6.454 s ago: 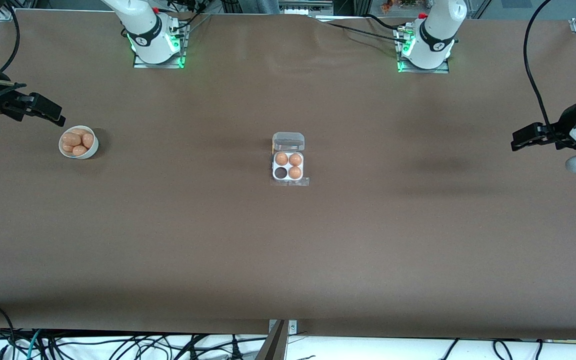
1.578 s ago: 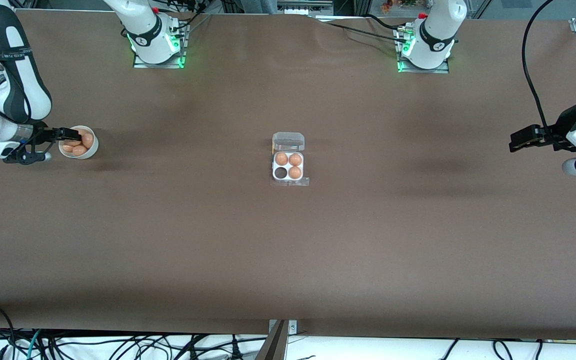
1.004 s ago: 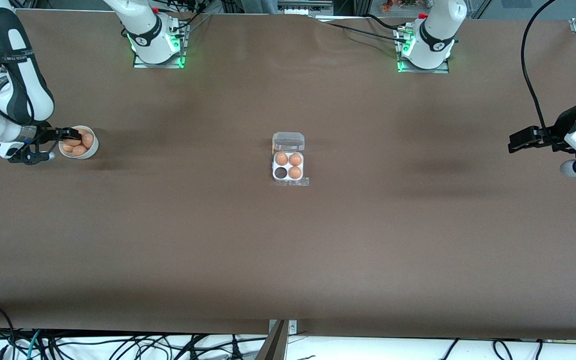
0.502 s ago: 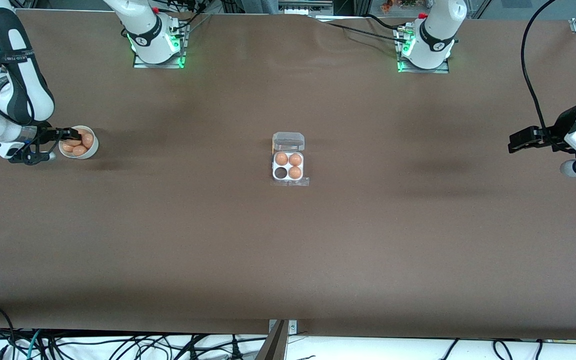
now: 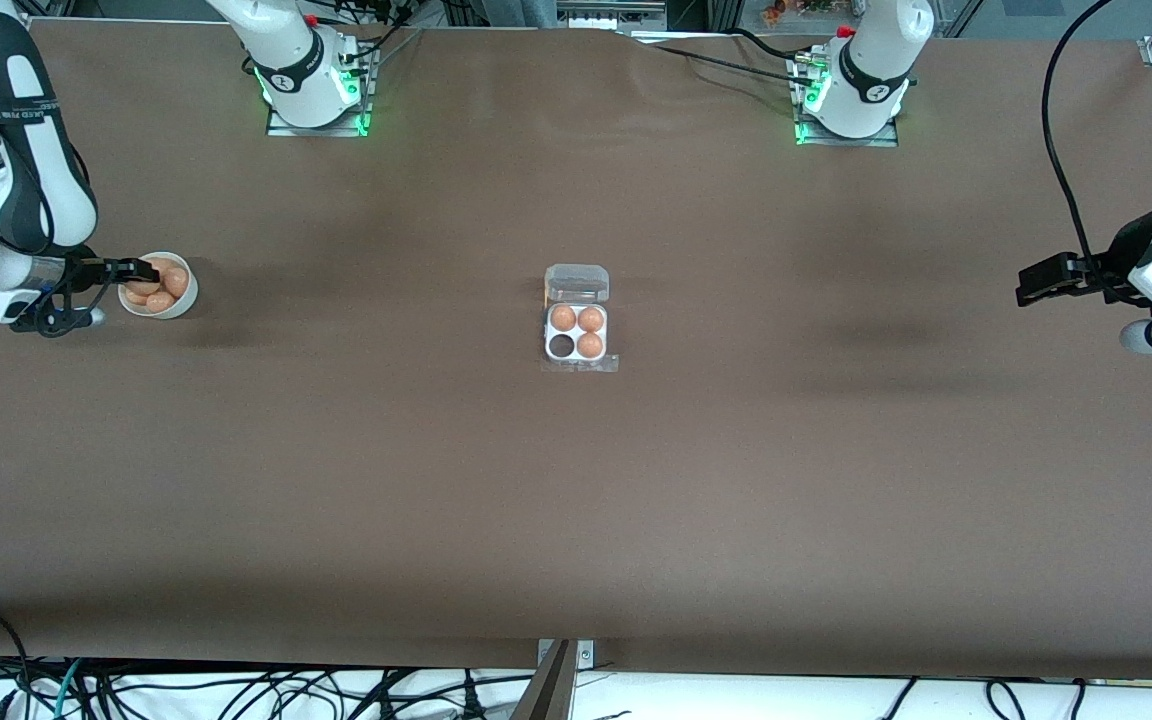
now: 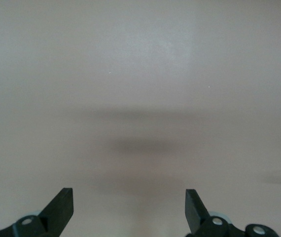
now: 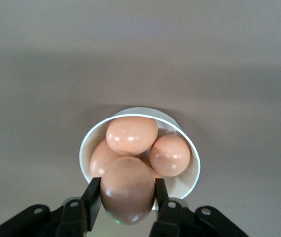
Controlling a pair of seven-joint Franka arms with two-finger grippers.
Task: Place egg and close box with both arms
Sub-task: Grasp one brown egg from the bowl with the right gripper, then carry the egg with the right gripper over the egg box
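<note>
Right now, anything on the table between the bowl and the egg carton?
Nothing: front view shows bare brown table between the bowl and the egg carton.

The brown table point(image 5: 576, 500) carries a matt, cloth-like cover with faint creases. The small orange-brown egg point(image 7: 127, 188) between the right hand's matt black plastic fingers point(image 7: 92, 196) has a smooth, slightly glossy shell. The round white bowl point(image 7: 187, 180) looks smooth and satin. The square clear-plastic box point(image 5: 577, 330) has a glossy transparent lid and a white tray. The white arm shells point(image 5: 866, 60) are glossy.
</note>
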